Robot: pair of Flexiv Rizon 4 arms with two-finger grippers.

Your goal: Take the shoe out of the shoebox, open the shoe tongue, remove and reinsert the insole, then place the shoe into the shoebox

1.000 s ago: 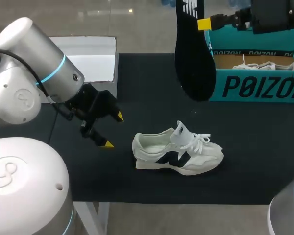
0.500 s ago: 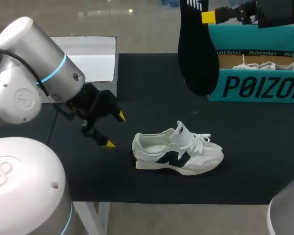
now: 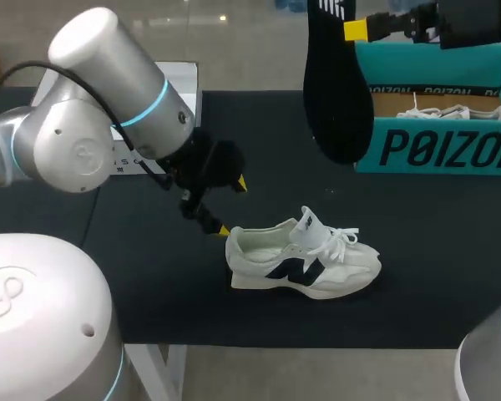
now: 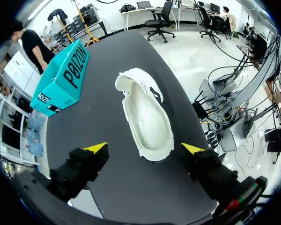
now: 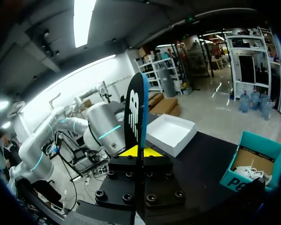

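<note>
The white sneaker with a dark logo [image 3: 303, 261] sits upright on the black tabletop [image 3: 417, 292], its heel between the wide-spread, released left jaws. Farther back, the right jaws clamp the black insole [image 3: 334, 92], its top cut off. The teal cardboard shoebox [image 3: 434, 146], partly out of frame, holds another white shoe [image 3: 438, 110], half hidden.

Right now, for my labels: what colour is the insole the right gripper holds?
The insole is black, best seen in the head view.

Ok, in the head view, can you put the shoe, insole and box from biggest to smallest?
1. Box, though partly cut off.
2. Shoe and insole look about alike; the insole hangs nearer the camera, so I won't rank them.
</note>
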